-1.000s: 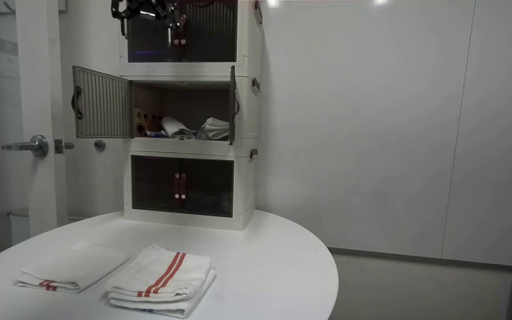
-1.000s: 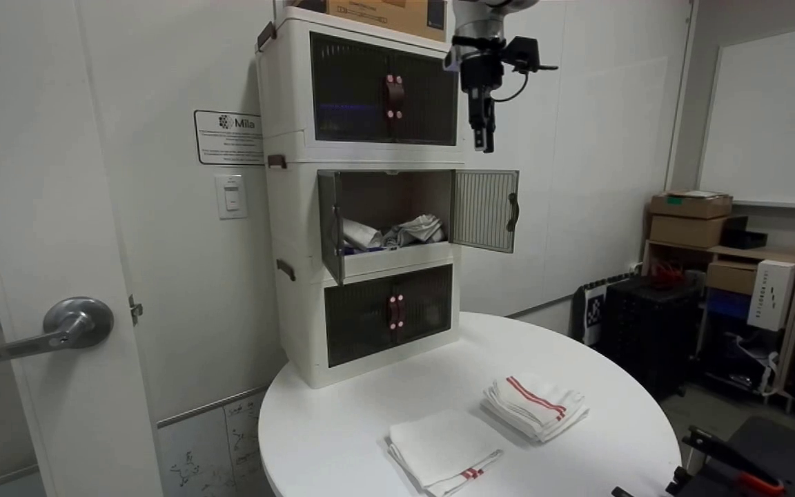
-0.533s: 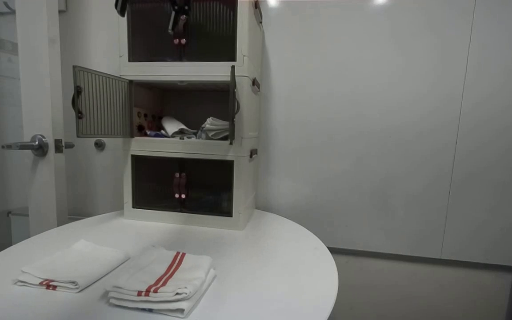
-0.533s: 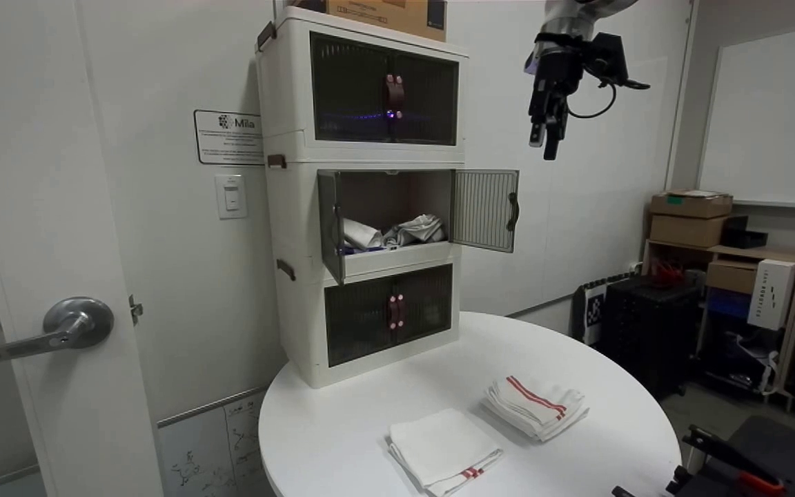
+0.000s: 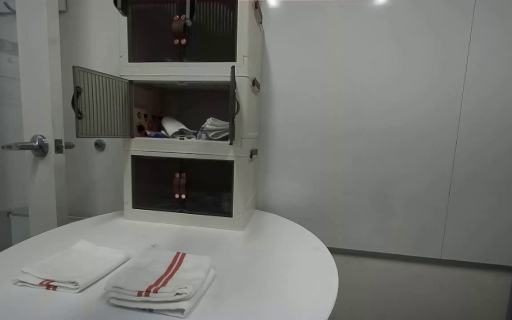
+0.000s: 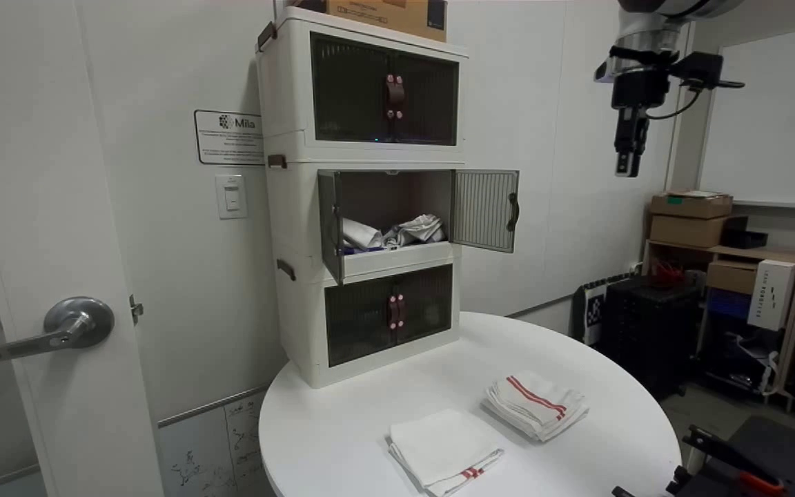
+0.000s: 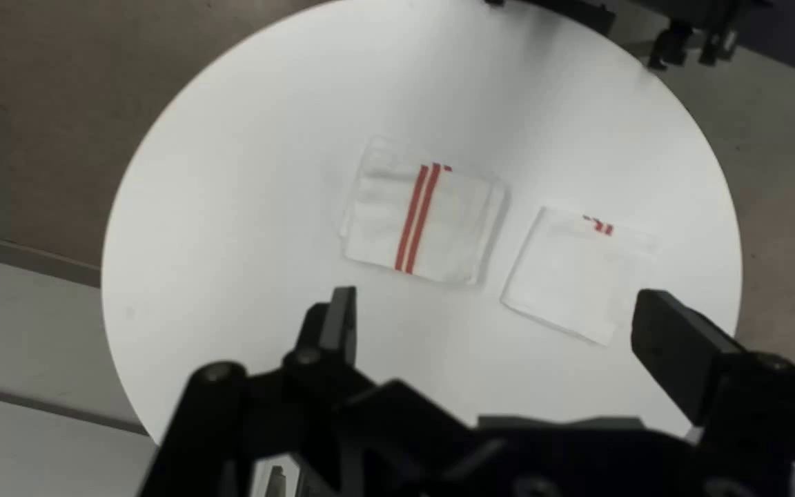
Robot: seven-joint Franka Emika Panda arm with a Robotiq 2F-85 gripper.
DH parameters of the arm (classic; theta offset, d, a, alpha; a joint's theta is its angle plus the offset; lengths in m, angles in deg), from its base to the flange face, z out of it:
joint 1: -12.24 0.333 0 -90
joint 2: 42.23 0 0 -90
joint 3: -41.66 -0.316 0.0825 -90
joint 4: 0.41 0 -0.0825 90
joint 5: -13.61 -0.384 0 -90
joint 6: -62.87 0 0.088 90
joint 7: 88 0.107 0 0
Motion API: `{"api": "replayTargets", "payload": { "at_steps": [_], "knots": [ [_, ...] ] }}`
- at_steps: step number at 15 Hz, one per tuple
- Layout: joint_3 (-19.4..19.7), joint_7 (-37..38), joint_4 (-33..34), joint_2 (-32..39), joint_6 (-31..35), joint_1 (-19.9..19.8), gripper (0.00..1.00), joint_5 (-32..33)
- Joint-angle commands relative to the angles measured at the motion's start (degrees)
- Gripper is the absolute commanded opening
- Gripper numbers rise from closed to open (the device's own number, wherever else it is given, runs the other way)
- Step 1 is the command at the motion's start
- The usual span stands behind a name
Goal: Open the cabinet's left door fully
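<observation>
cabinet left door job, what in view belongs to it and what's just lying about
On the job:
cabinet
middle-tier left door, standing open
fingers

Lying about:
striped cloth pile and folded cloth on the table
white cloths in the cabinet
cardboard box on top

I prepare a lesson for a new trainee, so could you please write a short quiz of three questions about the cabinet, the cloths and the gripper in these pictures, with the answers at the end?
1. True or false: at middle height in the cabinet, the left door, seen from the front, stands open.

2. Choose one: what colour are the two long stripes on the thicker pile of cloths on the table?
a) green
b) red
c) yellow

3. Fill in one word, open or shut: in the wrist view, the gripper is ____.

Key:
1. True
2. b
3. open
</observation>
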Motion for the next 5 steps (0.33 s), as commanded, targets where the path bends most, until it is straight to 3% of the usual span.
{"api": "replayTargets", "payload": {
  "at_steps": [1,5],
  "knots": [
    [1.83,-0.7,-0.59,-1.18,-0.1,1.01,1.0,1.94],
    [2.48,-1.92,-1.33,-2.55,0.0,0.83,1.0,2.79]
  ]
}}
